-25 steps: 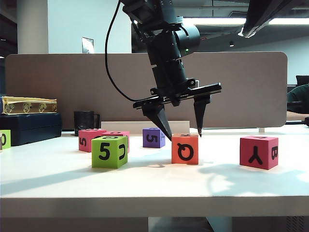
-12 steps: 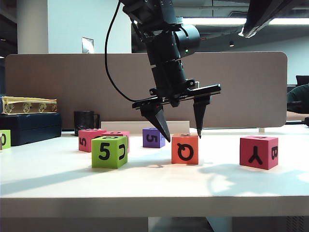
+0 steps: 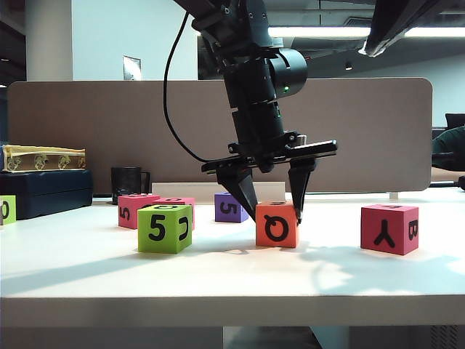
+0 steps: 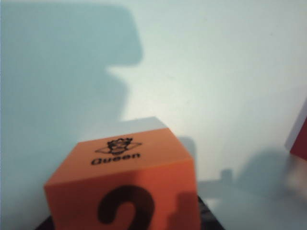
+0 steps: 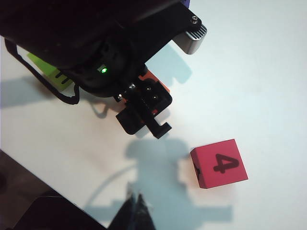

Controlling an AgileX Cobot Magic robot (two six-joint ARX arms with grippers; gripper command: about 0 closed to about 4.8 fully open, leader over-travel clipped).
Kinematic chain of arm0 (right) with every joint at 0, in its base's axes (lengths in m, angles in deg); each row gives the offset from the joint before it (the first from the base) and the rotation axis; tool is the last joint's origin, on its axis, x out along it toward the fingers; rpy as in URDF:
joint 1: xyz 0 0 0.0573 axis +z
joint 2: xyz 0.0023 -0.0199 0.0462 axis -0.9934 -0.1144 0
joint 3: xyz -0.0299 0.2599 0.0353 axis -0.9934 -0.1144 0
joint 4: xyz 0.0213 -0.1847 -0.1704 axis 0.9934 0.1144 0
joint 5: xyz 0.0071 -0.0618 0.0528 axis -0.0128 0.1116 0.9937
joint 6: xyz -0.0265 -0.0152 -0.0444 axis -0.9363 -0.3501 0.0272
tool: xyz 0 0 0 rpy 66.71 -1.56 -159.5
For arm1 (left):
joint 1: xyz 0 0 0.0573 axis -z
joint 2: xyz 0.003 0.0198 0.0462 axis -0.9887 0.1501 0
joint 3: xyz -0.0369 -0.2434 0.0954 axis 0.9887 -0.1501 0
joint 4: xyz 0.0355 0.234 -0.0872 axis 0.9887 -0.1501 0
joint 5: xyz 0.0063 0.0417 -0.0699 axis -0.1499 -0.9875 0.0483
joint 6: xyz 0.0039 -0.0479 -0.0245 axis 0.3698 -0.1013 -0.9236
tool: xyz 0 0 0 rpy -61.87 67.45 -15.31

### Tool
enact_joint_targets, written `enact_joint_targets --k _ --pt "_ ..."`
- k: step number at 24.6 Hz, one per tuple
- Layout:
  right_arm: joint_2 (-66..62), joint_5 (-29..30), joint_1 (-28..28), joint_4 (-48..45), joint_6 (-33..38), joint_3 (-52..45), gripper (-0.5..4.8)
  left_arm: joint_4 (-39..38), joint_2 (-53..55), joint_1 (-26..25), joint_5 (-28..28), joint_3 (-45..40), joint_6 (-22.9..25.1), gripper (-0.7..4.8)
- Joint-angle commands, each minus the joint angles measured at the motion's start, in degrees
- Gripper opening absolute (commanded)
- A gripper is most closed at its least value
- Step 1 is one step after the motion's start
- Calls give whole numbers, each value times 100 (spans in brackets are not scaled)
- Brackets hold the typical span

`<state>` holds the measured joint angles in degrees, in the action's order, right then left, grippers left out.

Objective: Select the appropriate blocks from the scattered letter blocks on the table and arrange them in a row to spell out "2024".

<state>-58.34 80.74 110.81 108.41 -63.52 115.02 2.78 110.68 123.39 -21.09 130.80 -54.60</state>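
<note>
Here, left end effector (image 3: 276,211) straddles matte orange cube (image 3: 277,224).

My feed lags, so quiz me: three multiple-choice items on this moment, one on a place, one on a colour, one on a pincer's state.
1. Where is the left pincer?
A. Straddling the orange cube
B. Over the lime-green cube
C. Beside the mug

2. What colour is the cube that shows a 4 on top?
A. Purple
B. Lime green
C. Pink-red

3. How is the right pincer?
A. Shut on a cube
B. Shut, holding nothing
C. Wide open

Answers:
1 A: in the exterior view its fingers stand on either side of the orange cube, the one marked Q.
2 C: the right wrist view shows the pink-red cube with a 4 on its upper face.
3 B: its fingertips meet above the table, clear of every cube.
</note>
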Motion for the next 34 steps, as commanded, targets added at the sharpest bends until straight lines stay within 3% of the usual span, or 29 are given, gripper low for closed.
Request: enact_joint_targets --k 1,5,16,24,26,29,34 --pt "28 28 4 -90 -15 24 -4 -7 -35 11 -184 22 181 272" --pt "28 28 4 -90 -15 24 -4 -31 -44 -50 -511 37 341 272" --pt "28 28 4 -90 -15 24 -4 -48 -44 -645 -503 59 407 272" --pt "26 26 4 -83 -15 22 -4 234 -44 -719 -498 61 448 274" --pt "26 28 4 -83 -15 22 -4 251 -44 -719 -498 61 450 283" --pt "26 28 4 -66 -15 22 -4 254 -44 -719 -503 61 459 342" --pt "28 28 4 -33 -15 22 -4 254 -44 -717 -516 61 575 350"
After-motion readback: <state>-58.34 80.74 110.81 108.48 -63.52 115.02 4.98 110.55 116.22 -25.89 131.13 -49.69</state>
